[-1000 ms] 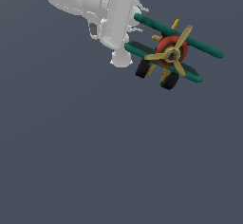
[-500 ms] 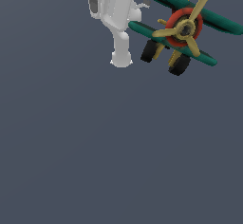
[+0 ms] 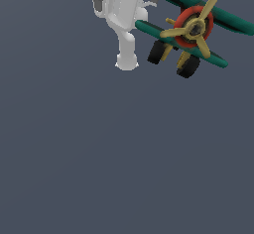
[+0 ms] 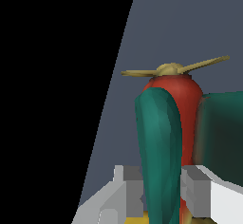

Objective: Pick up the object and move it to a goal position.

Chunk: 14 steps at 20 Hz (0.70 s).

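In the wrist view, closest to the camera, the white and grey 2-fingered gripper (image 4: pixel 162 194) is closed around the small toy biplane with teal-green wings, a red nose and a yellow-tan propeller (image 4: pixel 163 137). One grey finger pad (image 4: pixel 130 190) presses one face of a teal wing and the other pad sits against the opposite side, so the jaws stand only as far apart as that wing is thick. Beyond the fingers the red nose rises, and past it the propeller blades spread across a plain slate-grey background (image 4: pixel 190 23). (A black area fills one side of this view; what it is cannot be told.)

In the exterior view, the biplane (image 3: pixel 191 27) hangs in the air at the upper right, its nose and propeller facing the camera, both wings tilted down toward the exterior view's right, 2 black wheels beneath. Just to its left the white arm (image 3: pixel 121 15) comes down from the top edge, touching the plane's wing area. Behind both lies the same flat grey surface (image 3: pixel 99 168), well below the plane.
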Each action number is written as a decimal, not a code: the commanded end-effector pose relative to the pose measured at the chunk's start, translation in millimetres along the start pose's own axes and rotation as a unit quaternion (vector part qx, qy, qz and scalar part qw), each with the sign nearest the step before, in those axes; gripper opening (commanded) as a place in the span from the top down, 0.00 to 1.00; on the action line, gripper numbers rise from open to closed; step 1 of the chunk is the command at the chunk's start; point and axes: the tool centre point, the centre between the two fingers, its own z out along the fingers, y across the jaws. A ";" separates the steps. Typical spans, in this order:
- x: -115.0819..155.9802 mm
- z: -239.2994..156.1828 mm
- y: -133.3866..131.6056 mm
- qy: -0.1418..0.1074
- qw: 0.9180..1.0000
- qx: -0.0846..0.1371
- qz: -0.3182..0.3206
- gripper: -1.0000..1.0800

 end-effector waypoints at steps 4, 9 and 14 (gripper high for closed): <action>8.6 0.4 -10.7 0.001 1.000 0.001 -0.003 1.00; 20.8 2.3 -22.8 0.001 1.000 0.001 -0.003 1.00; 25.3 2.5 -26.0 0.001 1.000 0.001 -0.003 1.00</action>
